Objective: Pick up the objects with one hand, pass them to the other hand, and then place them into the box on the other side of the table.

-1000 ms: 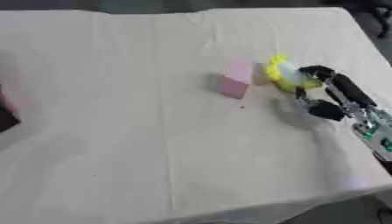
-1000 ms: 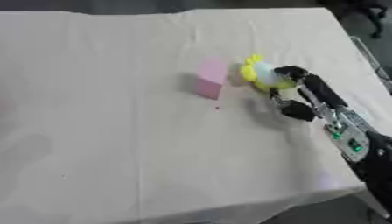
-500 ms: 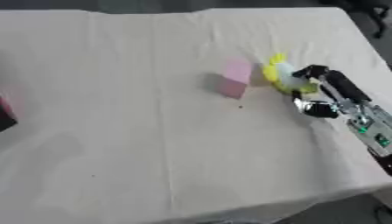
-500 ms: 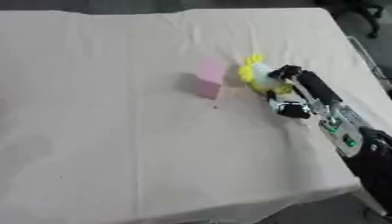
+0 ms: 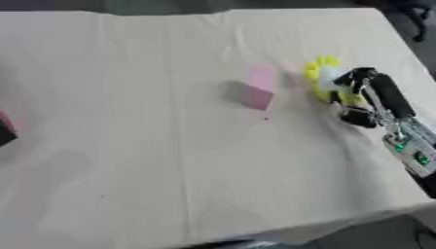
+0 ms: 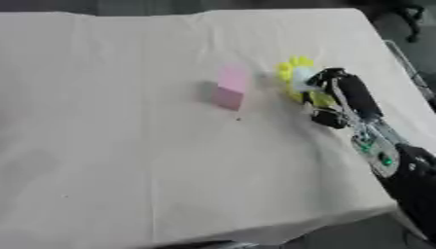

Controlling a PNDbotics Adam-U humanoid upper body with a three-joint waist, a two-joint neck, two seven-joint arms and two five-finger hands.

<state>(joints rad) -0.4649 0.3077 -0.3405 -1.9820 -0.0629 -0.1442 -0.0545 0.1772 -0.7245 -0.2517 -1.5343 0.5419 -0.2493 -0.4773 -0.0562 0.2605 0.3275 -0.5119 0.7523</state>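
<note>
Since a second ago the right hand (image 5: pixel 362 99) has curled its fingers round the yellow toy (image 5: pixel 323 78), at three o'clock of the pink block (image 5: pixel 257 87): pickup begun.

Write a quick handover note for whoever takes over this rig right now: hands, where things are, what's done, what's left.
Right hand: at the right side of the table, fingers curled round the yellow toy, which looks still on the cloth.
Left hand: not in view.
Pink block: lying on the white tablecloth just left of the toy, untouched.
Box: only a dark and pink edge shows at the far left; I can't tell what it is.
Done: grasp on the toy under way.
Left: lift the toy, pass it to the left hand, box it; then the same for the pink block.
</note>
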